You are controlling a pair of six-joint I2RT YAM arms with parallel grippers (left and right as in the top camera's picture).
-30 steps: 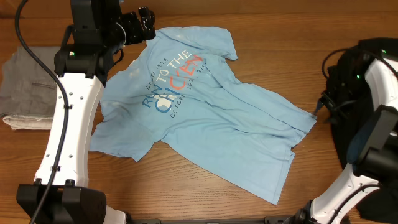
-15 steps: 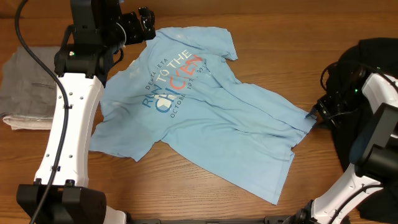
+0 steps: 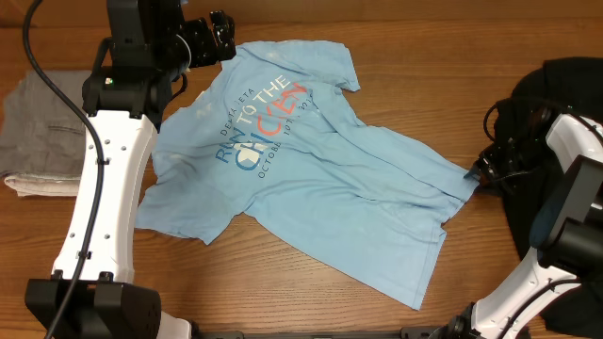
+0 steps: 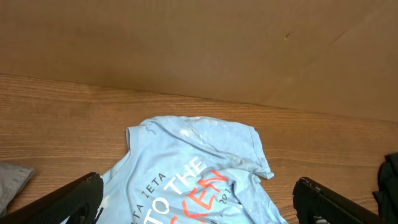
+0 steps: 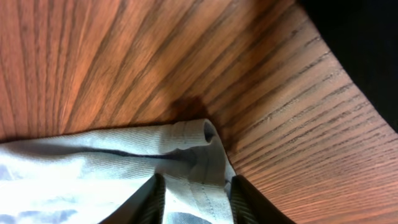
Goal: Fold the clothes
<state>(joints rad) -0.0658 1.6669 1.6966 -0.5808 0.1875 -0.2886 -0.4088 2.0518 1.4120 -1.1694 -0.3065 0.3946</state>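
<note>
Right gripper (image 5: 196, 198) at the corner of the light blue T-shirt (image 3: 311, 179)

The T-shirt lies spread out in the middle of the table (image 3: 283, 292), letters up. The right gripper's fingers are close together, with the hem corner (image 5: 199, 134) at the shirt's right end between them. I cannot tell if they squeeze it tight yet. To do this well, I think it should pinch well into the hem, not just the edge. Then it should lift and carry the corner slowly so the cloth does not slip out. The left gripper (image 4: 198, 190) is wide open and holds nothing, over the far end of the shirt. A folded grey cloth (image 3: 38, 132) sits at the left. A black garment (image 3: 575, 85) lies at the right, near the right arm, and might get dragged along.
</note>
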